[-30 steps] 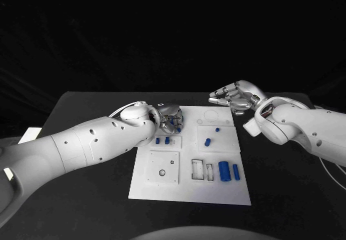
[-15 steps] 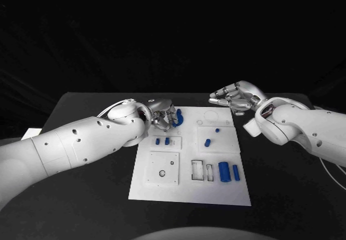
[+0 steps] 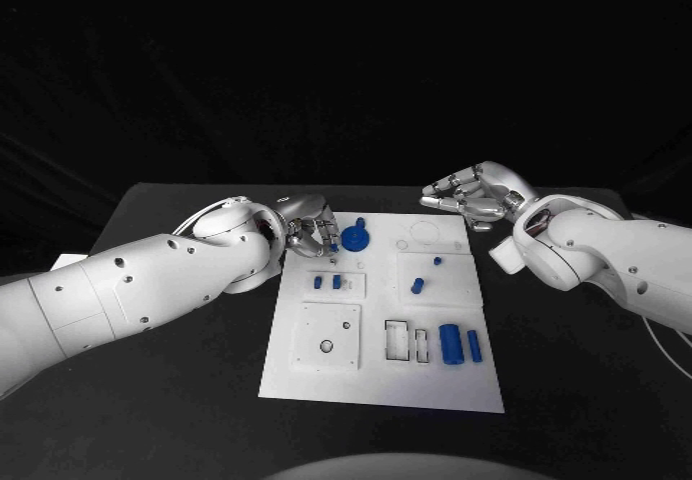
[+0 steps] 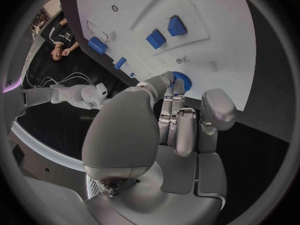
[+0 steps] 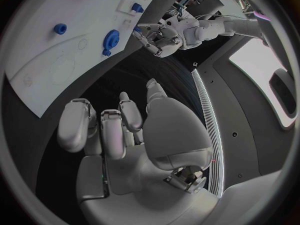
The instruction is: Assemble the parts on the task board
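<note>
So the white task board (image 3: 382, 375) sits in the middle of the black counter (image 3: 577, 400), and both robot hands are up at its far end; the left robot hand (image 3: 309, 232) is at the board's far left corner, fingers pointing down at the board, and right beside its fingertips lies a round blue disc part (image 3: 355, 239); from the left wrist view the fingers (image 4: 177, 116) run out nearly straight and close together with the thumb's tip meeting the fingertips, and the ribbed blue disc (image 4: 182, 79) peeks out just past the fingertips; looks like touching or nearly so, but I honestly can't tell whether it's gripping the disc or only resting against it.

The right robot hand (image 3: 473, 195) hovers off the far right corner of the board, over the counter, fingers loosely curled and apart with nothing in them; the right wrist view shows the same, fingers (image 5: 103, 127) spread with empty space between.

Nearer the robot from the left robot hand there are two small blue pegs (image 3: 326, 282) side by side in a raised block; across from them, towards the right robot hand's side, a small blue piece (image 3: 417, 284) and a tinier one (image 3: 436, 261); further back towards the robot, two blue cylinders (image 3: 460, 344) lie beside rectangular slots (image 3: 405, 341).

No readable writing or labels anywhere on the board that I can make out.
</note>
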